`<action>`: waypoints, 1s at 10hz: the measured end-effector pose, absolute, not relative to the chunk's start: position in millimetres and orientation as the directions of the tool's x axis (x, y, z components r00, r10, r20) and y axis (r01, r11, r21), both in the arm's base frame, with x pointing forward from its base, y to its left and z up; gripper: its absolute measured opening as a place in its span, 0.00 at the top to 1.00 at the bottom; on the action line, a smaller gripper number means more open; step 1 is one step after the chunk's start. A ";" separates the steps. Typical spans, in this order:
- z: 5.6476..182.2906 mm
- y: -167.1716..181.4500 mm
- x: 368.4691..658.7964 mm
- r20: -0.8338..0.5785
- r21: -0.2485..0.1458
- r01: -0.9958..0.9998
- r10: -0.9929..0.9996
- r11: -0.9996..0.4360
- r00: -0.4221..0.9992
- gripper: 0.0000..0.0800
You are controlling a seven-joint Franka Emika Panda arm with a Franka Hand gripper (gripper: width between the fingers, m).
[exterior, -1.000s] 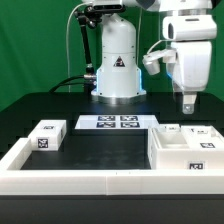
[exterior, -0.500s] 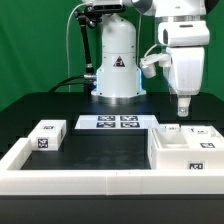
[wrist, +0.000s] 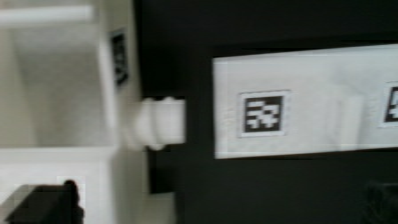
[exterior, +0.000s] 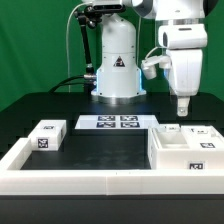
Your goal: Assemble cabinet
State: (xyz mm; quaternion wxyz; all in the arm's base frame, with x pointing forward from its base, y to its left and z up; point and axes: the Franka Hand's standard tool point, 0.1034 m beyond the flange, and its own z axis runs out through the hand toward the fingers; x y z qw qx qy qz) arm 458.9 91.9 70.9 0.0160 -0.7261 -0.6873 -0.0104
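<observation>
the hand (exterior: 182, 108) hung in the air above the far part of the cabinet (exterior: 170, 160), not touching it. its two dark fingers (wrist: 43, 205) stood wide apart with nothing between them. the cabinet, a large white box with inner compartments and a tag on its front wall, sat on the black worktop (exterior: 110, 150) at the exterior view's right, just behind the long low white border wall (exterior: 90, 180). the marker board (exterior: 118, 123) lay flat near the middle, in front of the arm's white base (exterior: 117, 65). a small white tagged block (exterior: 47, 135) rested at the exterior view's left, well apart from the cabinet. in the wrist view, a round white stub (wrist: 157, 122) stuck out of the cabinet's side toward the marker board.
</observation>
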 end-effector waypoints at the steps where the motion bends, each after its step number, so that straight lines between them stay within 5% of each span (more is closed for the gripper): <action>1: 65.7 92.1 449.9 0.036 -0.022 0.998 0.998 -0.052 0.053 0.00; 10: 26.9 95.4 412.6 0.058 -0.070 0.996 0.997 -0.053 0.057 0.00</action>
